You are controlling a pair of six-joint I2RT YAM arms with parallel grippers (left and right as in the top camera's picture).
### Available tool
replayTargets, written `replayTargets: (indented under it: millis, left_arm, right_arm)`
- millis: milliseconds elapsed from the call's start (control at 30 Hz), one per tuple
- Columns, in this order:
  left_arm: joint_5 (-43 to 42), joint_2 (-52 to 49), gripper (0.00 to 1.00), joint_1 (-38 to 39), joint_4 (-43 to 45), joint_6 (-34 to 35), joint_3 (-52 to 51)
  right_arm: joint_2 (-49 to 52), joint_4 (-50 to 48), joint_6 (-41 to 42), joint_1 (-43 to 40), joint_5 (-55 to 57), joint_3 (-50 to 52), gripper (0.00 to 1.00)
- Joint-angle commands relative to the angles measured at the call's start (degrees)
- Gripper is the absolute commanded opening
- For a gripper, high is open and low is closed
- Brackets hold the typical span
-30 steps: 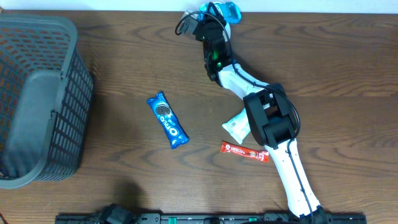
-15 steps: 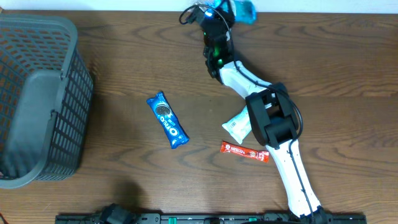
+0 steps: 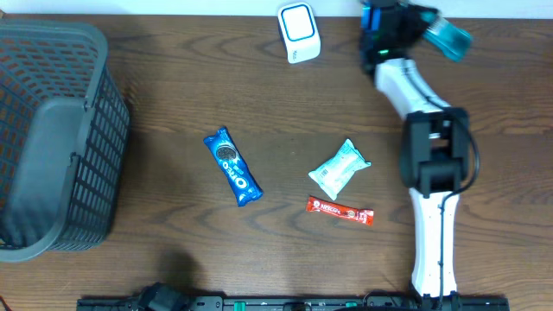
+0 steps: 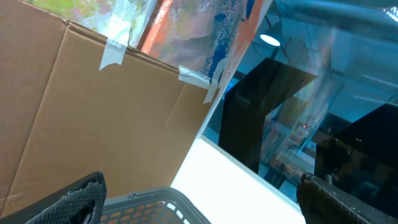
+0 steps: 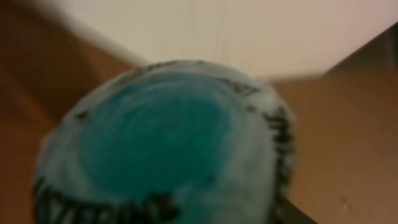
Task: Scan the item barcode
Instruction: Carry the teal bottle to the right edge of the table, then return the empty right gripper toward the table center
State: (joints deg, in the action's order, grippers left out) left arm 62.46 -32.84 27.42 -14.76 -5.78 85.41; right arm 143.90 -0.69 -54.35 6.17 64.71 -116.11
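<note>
OREO on blue packet [image 3: 232, 167]; red bar [image 3: 340, 210] lettering unreadable.

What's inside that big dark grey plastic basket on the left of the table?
Inside the dark grey plastic mesh basket only its own smooth grey floor shows, with no packets on it. Its left part runs out of the overhead picture, so that side stays unseen.

Basket [image 3: 99, 147] left; Oreo pack [image 3: 232, 167], white packet [image 3: 340, 168], red bar [image 3: 340, 211].
</note>
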Motion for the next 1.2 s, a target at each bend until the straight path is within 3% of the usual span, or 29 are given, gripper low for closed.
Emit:
replayTargets:
  millis: [0, 167, 400, 800, 900, 1033, 1167]
  left_arm:
    - [0.15, 0.57, 0.98, -0.24, 0.2, 0.52, 0.04]
    - [0.15, 0.57, 0.98, -0.24, 0.2, 0.52, 0.04]
    - [0.15, 0.57, 0.98, -0.24, 0.2, 0.52, 0.04]
    - [0.15, 0.57, 0.98, -0.24, 0.2, 0.52, 0.04]
    - [0.15, 0.57, 0.98, -0.24, 0.2, 0.5, 0.04]
    - [0.15, 0.57, 0.98, -0.24, 0.2, 0.52, 0.04]
    - [0.15, 0.57, 0.98, -0.24, 0.2, 0.52, 0.04]
  right_arm:
    - [-2.89, 6.93, 11.76, -4.92, 5.01, -1.2, 0.22]
    - [-2.89, 24.24, 27.5, -13.53, 4.79, -1.18, 0.21]
    - [-2.89, 38.03, 40.52, -25.59, -2.19, -0.98, 0.18]
    - [-2.89, 40.35, 47.04, -40.87, -7.28, 2.51, 0.29]
    - [-2.89, 40.3, 47.04, -42.18, -9.42, 2.51, 0.46]
    - [-2.91, 39.21, 47.04, -42.07, -10.25, 2.43, 0.99]
    - [-3.61, 39.12, 47.04, -38.93, -10.25, 1.51, 0.99]
